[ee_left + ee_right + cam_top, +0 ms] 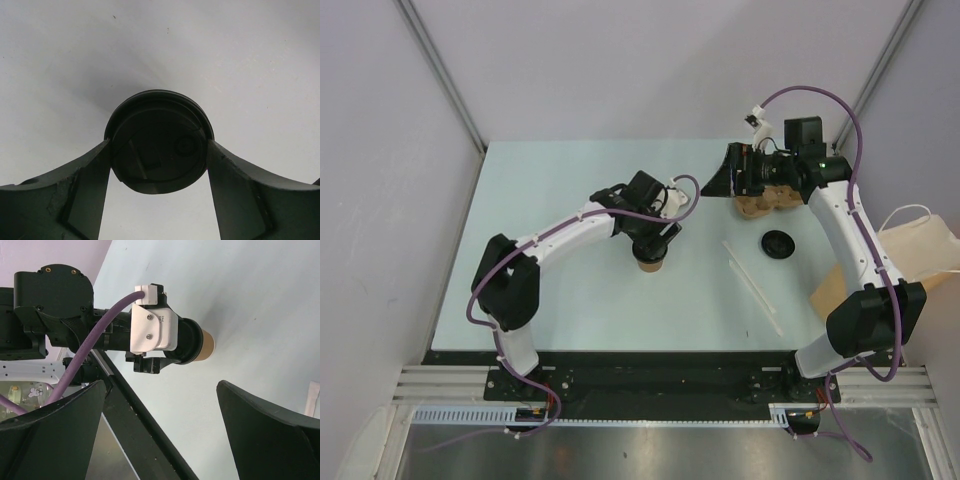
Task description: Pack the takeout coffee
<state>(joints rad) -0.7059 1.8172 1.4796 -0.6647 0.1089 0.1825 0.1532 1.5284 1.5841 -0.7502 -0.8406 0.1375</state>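
A kraft-brown cup [650,264] stands on the table near the middle. In the left wrist view a round black lid [159,120] sits between my fingertips, both pads touching its rim. My left gripper [158,145] is shut on that lid, directly above the cup [656,246]. The right wrist view shows the same cup [206,345] under the left gripper. A second black lid [780,243] lies loose on the table. My right gripper [161,390] is open and empty, at the left end of the cardboard carrier [766,203]. A second cup is not visible.
The brown paper bag [918,250] with white handles lies at the table's right edge. Two thin white strips [752,282] lie right of centre. The right arm hides part of the carrier. The black front rail [145,435] shows in the right wrist view.
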